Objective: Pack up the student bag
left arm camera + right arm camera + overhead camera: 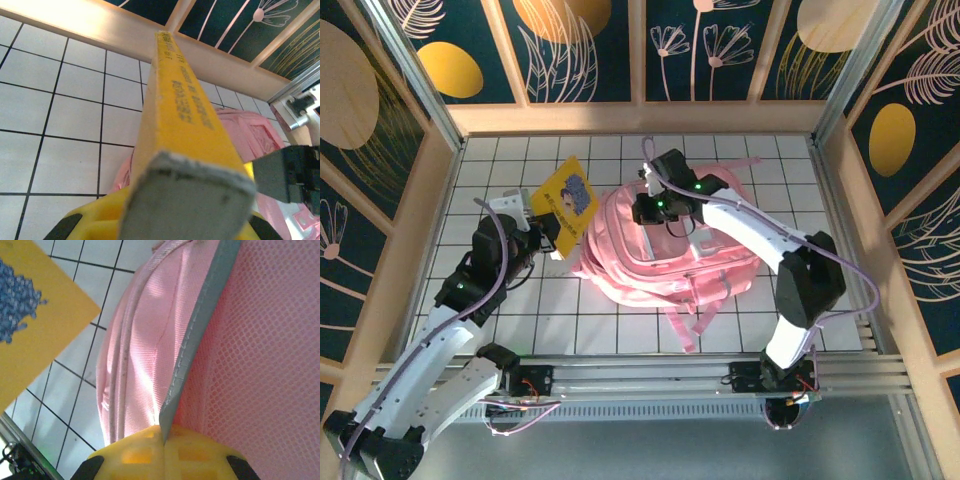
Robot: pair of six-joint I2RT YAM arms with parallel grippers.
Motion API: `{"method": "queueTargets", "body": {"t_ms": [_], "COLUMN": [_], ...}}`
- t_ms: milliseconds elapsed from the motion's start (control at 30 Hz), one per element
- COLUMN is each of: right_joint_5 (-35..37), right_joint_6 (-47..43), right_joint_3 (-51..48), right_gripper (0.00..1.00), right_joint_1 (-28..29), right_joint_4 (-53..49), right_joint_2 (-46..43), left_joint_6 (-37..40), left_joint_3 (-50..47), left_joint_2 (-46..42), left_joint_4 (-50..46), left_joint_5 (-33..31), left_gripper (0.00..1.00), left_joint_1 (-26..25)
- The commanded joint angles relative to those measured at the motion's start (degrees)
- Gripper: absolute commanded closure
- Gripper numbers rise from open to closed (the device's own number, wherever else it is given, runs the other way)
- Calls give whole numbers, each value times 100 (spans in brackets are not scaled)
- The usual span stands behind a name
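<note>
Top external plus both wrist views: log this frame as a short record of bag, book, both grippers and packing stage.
bag: pink, lying flat on the table, straps toward the arm bases
book: yellow, held up left of the bag, not inside
left gripper: shut on the book
right gripper: shut on the bag's grey-trimmed edge
stage: book not yet packed

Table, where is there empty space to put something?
Bare tiles lie along the back wall behind the bag, and front-left between bag and rail. Crowded in the middle: left gripper holds the book, right gripper pinches the bag.
</note>
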Motion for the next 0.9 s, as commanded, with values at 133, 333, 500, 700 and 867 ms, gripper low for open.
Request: {"method": "queueTargets", "body": {"t_ms": [133,333,500,700,867], "right_joint_5": [80,-3,-390,-643,-741], "right_joint_6": [75,327,552,684,686], "right_joint_3": [-526,-821,-1307,-1781,-1856], "right_gripper": [98,83,70,71,76], "right_joint_1": [108,172,173,182,226], "right_joint_4": [-76,239,668,1042,1264], "right_joint_2": [-118,-208,-439,-729,-768], "left_joint_6": [-290,-357,-357,-393,-410], "left_joint_3": [-74,-94,-166,-271,-316], "left_joint_2": [-281,-381,-465,-474,-448], "left_joint_4": [440,316,250,298,353], "left_joint_5": [147,237,273,318,315], "left_gripper": [100,100,100,100,100], "left_joint_1": [25,25,25,25,25]}}
